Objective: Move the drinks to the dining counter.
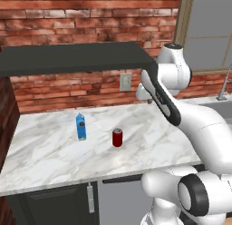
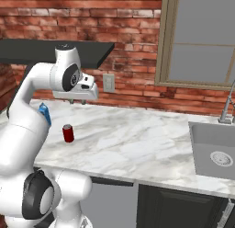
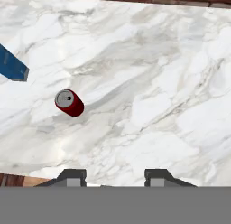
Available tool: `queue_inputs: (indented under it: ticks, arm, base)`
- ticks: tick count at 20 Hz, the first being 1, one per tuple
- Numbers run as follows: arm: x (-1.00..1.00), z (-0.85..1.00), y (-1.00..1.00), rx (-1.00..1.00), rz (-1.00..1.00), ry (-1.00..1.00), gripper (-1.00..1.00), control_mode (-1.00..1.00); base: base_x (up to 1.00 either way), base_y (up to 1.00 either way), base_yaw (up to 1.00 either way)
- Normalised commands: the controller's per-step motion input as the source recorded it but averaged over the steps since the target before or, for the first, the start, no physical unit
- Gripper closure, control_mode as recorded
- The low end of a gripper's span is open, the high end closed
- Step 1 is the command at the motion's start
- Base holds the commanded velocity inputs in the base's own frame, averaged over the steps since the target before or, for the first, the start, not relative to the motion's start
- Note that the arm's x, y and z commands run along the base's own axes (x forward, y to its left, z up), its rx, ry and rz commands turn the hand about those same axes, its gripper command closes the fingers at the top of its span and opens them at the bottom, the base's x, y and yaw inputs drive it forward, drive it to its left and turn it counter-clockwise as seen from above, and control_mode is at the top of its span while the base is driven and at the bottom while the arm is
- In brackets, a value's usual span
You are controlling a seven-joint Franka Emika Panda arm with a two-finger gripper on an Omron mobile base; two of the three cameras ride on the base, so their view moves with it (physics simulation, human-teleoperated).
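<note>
Two drinks stand upright on a marble worktop [image 1: 45, 151] under a dark wall shelf. One is a dark-red can [image 1: 117, 138] [image 2: 68, 133] [image 3: 69, 102] with a silver top. A little to its left is a blue gabled carton [image 1: 81, 127] [image 2: 44, 113] [image 3: 11, 65]. My gripper [image 2: 77, 102] [image 3: 115, 175] hangs above the worktop, right of the can and nearer the front edge, pointing down. Its fingertips [image 3: 74, 177] stand apart with nothing between them. The dining counter is out of view.
The dark shelf [image 1: 72, 56] juts from the brick wall above the drinks. A wall outlet [image 1: 125, 82] sits behind my hand. To the right are a sink [image 2: 215, 151] with a faucet [image 2: 227, 107] and a window [image 2: 202, 38]. Dark cabinets lie below the worktop.
</note>
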Motion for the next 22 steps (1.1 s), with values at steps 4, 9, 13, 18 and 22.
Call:
queue_inputs:
  ticks: [4, 9, 13, 18, 22]
  arm:
    - [-0.34, -0.10, 0.28, -0.05, 0.00, -0.03, -1.00, -1.00]
    - [-0.26, -0.38, 0.21, 0.00, 0.04, 0.12, -1.00, -1.00]
    - [-0.09, -0.42, 0.16, 0.02, 0.03, 0.19, -1.00, -1.00]
    - [0.02, -0.46, 0.13, 0.03, 0.01, 0.12, -1.00, -1.00]
    - [0.09, -0.32, 0.30, 0.00, 0.05, 0.02, -1.00, -1.00]
  base:
    - [0.00, 0.00, 0.00]
    - [0.00, 0.00, 0.00]
    - [0.00, 0.00, 0.00]
    - [0.00, 0.00, 0.00]
    - [0.00, 0.00, 0.00]
